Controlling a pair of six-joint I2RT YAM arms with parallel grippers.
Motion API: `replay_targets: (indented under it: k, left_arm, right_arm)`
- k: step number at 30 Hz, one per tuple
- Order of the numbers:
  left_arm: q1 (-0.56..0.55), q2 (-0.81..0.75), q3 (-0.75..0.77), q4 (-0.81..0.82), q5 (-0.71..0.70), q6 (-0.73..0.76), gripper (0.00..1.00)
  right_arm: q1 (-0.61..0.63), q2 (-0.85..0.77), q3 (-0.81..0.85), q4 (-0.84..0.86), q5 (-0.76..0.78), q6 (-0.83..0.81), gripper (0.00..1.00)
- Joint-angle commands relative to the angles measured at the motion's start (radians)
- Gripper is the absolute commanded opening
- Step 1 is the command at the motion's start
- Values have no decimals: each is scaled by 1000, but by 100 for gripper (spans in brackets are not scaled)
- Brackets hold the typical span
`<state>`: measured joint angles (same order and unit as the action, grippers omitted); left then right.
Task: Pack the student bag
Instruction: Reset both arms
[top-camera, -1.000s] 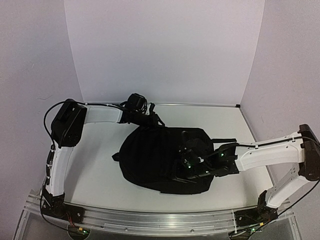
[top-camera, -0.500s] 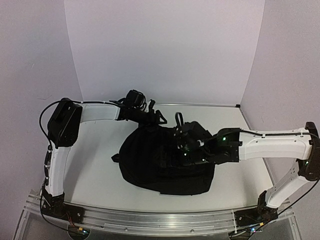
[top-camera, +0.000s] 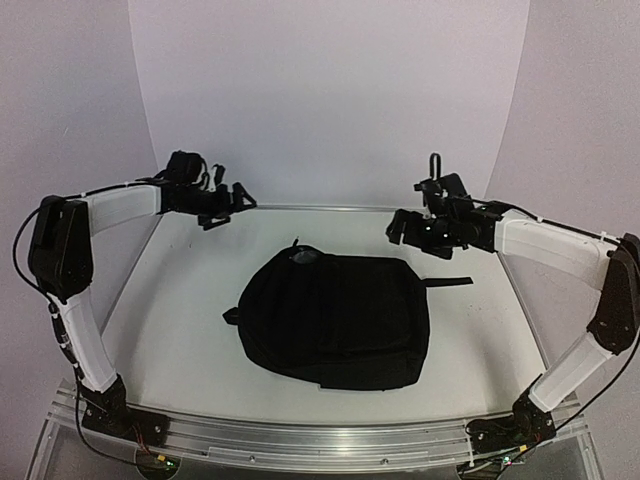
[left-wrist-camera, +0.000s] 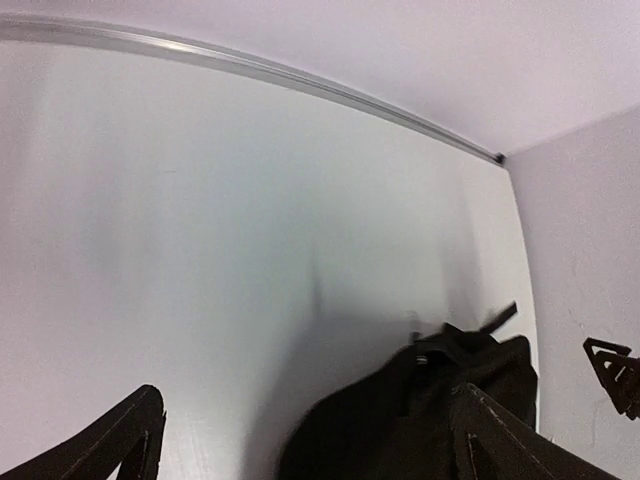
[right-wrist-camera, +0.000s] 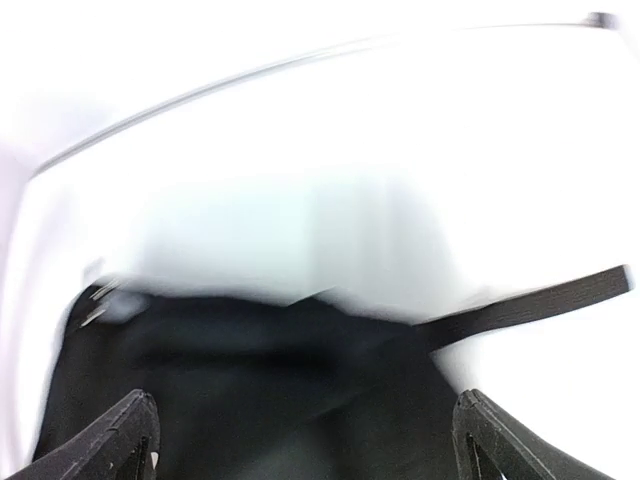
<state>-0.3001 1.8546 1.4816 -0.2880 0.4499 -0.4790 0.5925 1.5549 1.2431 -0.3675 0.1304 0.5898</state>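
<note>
Jaws apart and empty, the left gripper (top-camera: 228, 207) and right gripper (top-camera: 400, 228) hang to either side of the bag (top-camera: 335, 325), which lies flat below and between them. A clean retreat would avoid snagging the strap (top-camera: 450, 282) beneath the right one.

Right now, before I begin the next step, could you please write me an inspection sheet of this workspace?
Surface: white table, with a metal rail along its near edge.
Job's things: student bag lies flat in the middle, with one strap pointing right. Whether it is zipped cannot be told.
Clutter: nothing seen.
Grippers: left gripper open, raised over the far left of the table, holding nothing. Right gripper open, raised beyond the bag's far right side, holding nothing.
Cables: black cable loops beside the left arm's elbow.
Surroundings: plain pale walls on three sides.
</note>
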Motion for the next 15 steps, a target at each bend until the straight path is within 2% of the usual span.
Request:
replay_targets:
  k: [1,6,8,11,15]
  left_arm:
    - [194,-142,-159,7,-30,41,100]
    - [406,-298,-324,65,-57,46,100]
    - [456,-378,-392,106,-97,52,100]
    - [474,-511,-497,171,-230,100,100]
    - [474,-673,-652,276,-354,149,100]
  right_arm:
    - [-179,-86,-96,43,-53,-137,98]
    - [-389,-214,-197,89,-89,-193,98]
    - [-463,-297,-238,124,-89,-209,98]
    - [-514,-427,-323,216,-59,-234,98]
    - [-520,-596,-452,364,-15,-263,98]
